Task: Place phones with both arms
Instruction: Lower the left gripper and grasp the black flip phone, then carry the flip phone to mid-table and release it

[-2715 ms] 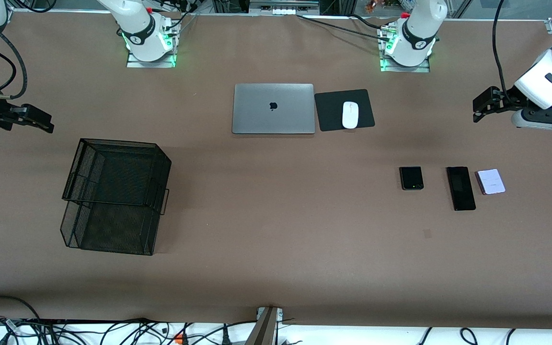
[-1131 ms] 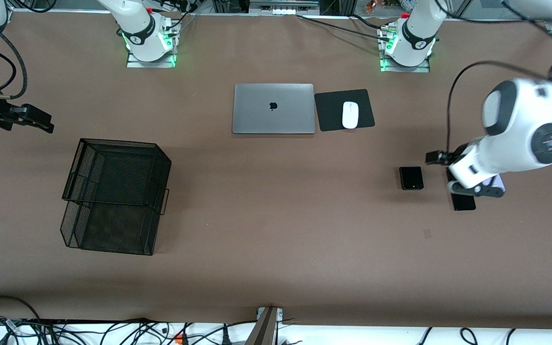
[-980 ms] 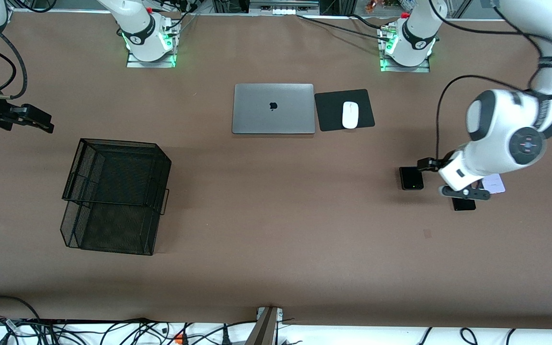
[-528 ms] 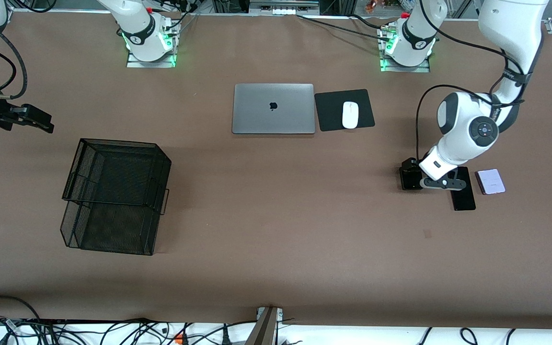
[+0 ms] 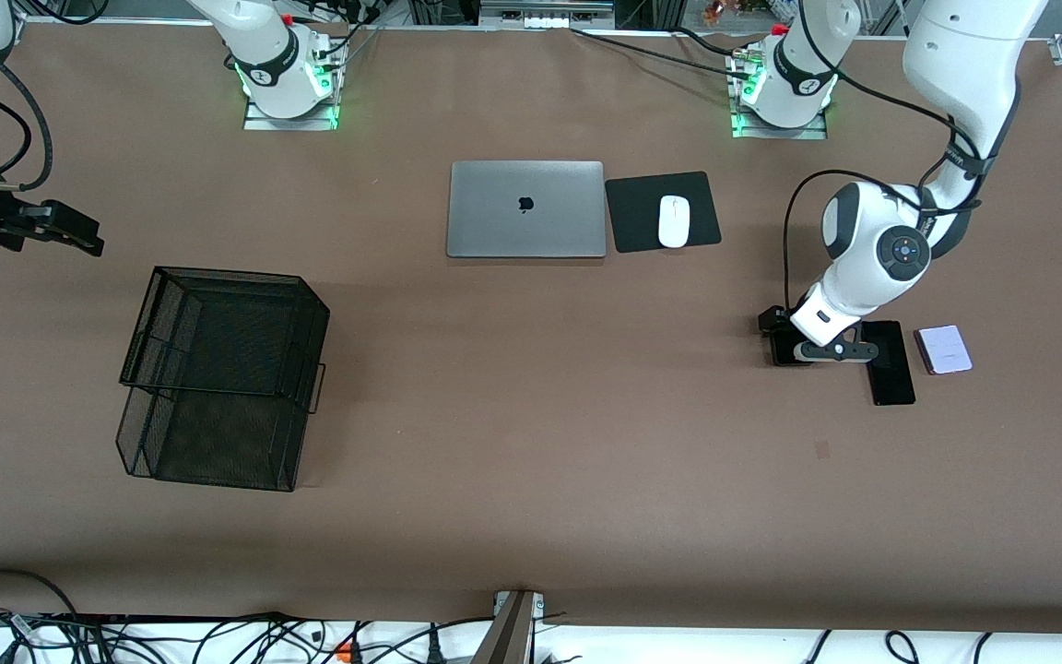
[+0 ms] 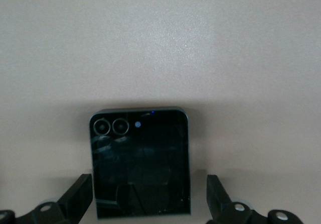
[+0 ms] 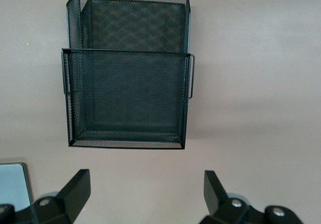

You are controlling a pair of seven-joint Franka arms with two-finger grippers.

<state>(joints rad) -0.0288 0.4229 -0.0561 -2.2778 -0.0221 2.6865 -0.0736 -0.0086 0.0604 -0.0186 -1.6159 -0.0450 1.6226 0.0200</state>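
Left end effector point(image 5: 787, 337) is down low over the small squarish black phone with the blue dot point(image 5: 782, 349), toward the left arm's end of the brown desk point(image 5: 531, 443); the white left arm point(image 5: 872, 254) with its dark grey joint bands covers most of that phone in the front view. In the left wrist view the black fingers point(image 6: 76, 198) stand spread wide, one on each side of the phone point(image 6: 141, 162), clear gaps on both sides, nothing gripped, phone lying flat on the desk with its two round lenses showing. Whether the fingertips touch the desk cannot be told. Long black slab phone point(image 5: 890, 369) lies flat just beside the squarish black one, further toward the left arm's end, its upper part partly under the arm. Small squarish lavender-white phone point(image 5: 943, 349) lies just beside the slab, further that way again, not touching it. Right end effector point(image 5: 65, 231) waits up in the air at the right arm's end of the desk; in the right wrist view its fingers point(image 7: 75, 191) are wide apart and hold nothing. Black wire-mesh two-tier tray point(image 5: 222, 376) sits on the desk toward the right arm's end, also seen in the right wrist view point(image 7: 128, 68). Closed grey laptop point(image 5: 525, 209) lies farther from the front camera than the phones, near the middle, with a black mouse pad point(image 5: 634, 214) beside it carrying the white computer mouse point(image 5: 674, 221).
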